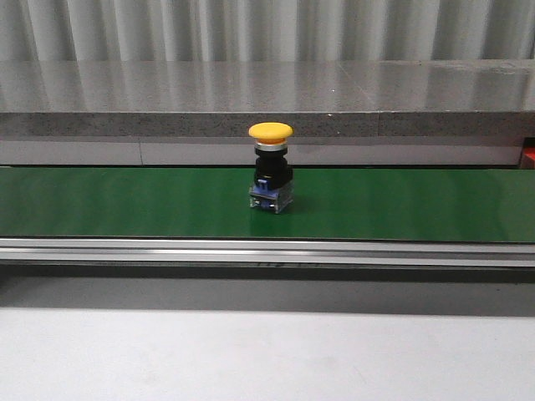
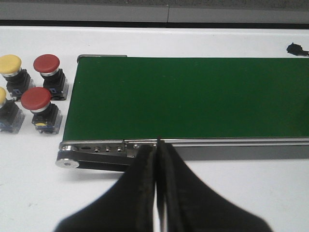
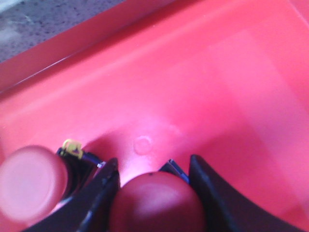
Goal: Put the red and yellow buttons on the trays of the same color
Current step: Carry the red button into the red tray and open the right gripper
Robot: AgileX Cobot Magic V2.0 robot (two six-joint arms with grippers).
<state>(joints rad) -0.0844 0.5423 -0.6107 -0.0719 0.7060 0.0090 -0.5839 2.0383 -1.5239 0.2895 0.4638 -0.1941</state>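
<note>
A yellow button (image 1: 271, 167) stands upright on the green conveyor belt (image 1: 125, 200) in the front view; neither gripper shows there. In the right wrist view my right gripper (image 3: 154, 186) is shut on a red button (image 3: 157, 203) just above the floor of the red tray (image 3: 217, 87). Another red button (image 3: 29, 181) stands in the tray right beside it. In the left wrist view my left gripper (image 2: 157, 154) is shut and empty, over the belt's (image 2: 193, 96) near rail. Two red buttons (image 2: 47, 64) (image 2: 35, 98) and two yellow buttons (image 2: 10, 65) (image 2: 2, 99) stand on the white table off the belt's end. The yellow tray is out of view.
A grey stone ledge (image 1: 267, 92) runs behind the belt. A sliver of the red tray (image 1: 528, 156) shows at the belt's right end. A small black part (image 2: 297, 48) lies on the white table beyond the belt. The belt's end roller (image 2: 67, 162) is close to my left fingers.
</note>
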